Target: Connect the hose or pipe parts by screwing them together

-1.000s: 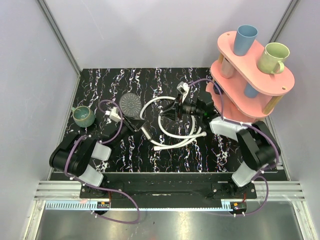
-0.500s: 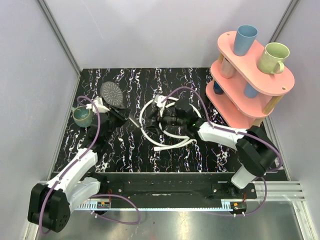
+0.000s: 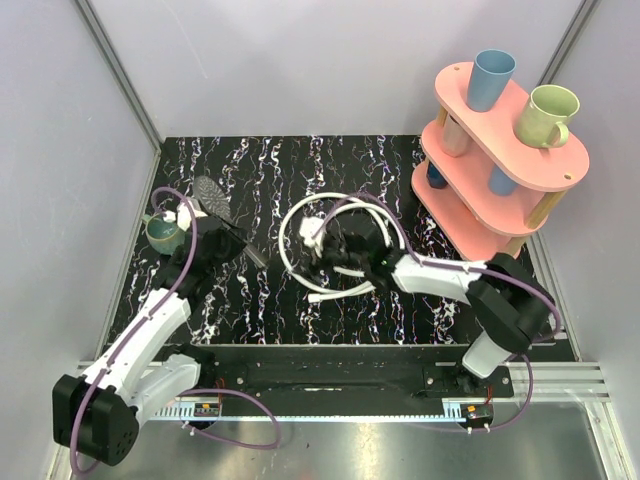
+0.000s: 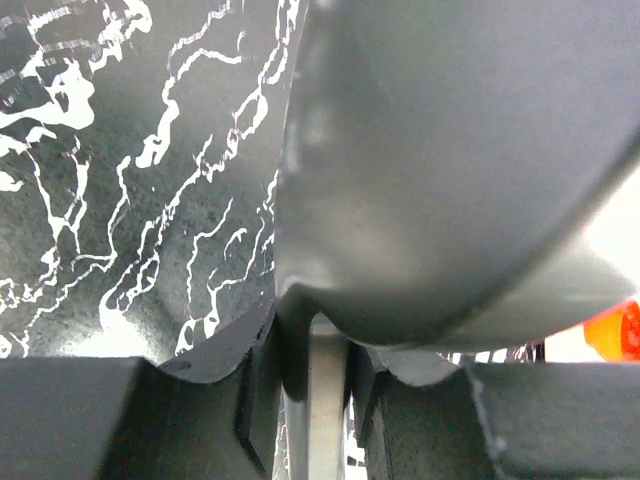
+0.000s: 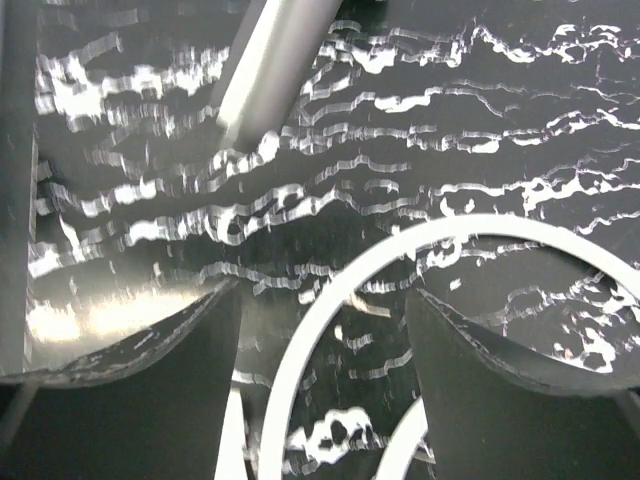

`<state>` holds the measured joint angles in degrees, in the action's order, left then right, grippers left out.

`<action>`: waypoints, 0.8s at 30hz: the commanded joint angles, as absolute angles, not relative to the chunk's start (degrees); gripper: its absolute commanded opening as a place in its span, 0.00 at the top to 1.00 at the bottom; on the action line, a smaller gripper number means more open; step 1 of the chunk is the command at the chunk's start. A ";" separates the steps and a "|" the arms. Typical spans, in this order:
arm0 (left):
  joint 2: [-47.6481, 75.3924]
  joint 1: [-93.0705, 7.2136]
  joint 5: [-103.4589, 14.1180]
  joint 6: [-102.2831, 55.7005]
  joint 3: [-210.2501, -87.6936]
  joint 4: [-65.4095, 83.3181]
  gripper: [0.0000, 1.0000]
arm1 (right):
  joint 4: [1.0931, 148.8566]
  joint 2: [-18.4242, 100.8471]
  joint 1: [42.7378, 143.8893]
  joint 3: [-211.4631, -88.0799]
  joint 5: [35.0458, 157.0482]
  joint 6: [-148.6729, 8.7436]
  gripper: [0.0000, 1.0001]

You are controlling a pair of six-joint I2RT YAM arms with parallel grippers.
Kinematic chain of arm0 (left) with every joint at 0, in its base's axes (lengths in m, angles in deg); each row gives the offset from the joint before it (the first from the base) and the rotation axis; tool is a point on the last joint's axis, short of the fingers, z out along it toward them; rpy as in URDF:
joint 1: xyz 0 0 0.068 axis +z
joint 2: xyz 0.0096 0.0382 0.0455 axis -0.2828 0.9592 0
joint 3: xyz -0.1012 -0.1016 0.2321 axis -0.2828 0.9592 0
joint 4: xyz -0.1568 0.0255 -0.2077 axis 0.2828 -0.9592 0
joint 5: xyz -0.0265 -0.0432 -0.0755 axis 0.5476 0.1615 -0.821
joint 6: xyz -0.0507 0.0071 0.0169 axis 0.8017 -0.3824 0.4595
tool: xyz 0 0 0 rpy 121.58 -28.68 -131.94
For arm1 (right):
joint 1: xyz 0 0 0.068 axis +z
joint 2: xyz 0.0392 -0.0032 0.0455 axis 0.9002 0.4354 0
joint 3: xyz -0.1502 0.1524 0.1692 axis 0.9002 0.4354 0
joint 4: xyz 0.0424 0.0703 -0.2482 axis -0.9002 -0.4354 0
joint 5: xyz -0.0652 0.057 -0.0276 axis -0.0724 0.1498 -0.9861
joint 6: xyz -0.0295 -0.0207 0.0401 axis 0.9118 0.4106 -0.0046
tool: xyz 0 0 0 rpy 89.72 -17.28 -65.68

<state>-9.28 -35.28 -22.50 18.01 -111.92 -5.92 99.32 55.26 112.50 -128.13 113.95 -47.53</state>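
Observation:
The dark grey shower head [image 3: 213, 197] is lifted and tilted at the table's left, its straight handle [image 3: 252, 252] pointing toward the middle. My left gripper [image 3: 226, 240] is shut on that handle; in the left wrist view the handle [image 4: 326, 400] runs between the jaws under the big round head [image 4: 450, 170]. The white hose [image 3: 296, 214] lies coiled at the centre. My right gripper [image 3: 320, 246] hovers open over the coil's left side. In the right wrist view a hose loop [image 5: 300, 370] passes between the spread jaws of the gripper [image 5: 322, 300], and the handle tip [image 5: 270, 70] shows at the top.
A green mug [image 3: 165, 233] stands just left of the shower head. A pink three-tier rack [image 3: 470, 215] fills the back right, carrying a blue cup [image 3: 491, 80] and a pale green mug [image 3: 548, 115]. Purple cables loop along both arms.
The left arm carried the shower head from the centre toward the left and tilted it. The right gripper moved left over the hose coil, and its jaws opened wider.

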 commanded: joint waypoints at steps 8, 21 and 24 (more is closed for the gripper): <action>-7.92 -30.58 -26.12 15.84 -119.25 -10.02 1.00 | 108.52 46.96 113.75 -107.10 115.39 -15.52 0.28; -5.81 -24.87 -34.30 14.79 -115.83 -8.71 1.00 | 104.57 51.97 117.18 -109.56 112.14 -8.40 0.32; -5.99 -24.78 -33.86 15.23 -115.04 -8.36 1.00 | 104.84 53.90 117.54 -110.17 112.40 -7.87 0.34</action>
<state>-5.37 -25.01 -32.05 15.54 -115.30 -13.90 103.38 51.57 116.59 -108.03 112.81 -10.75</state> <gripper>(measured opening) 0.318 0.674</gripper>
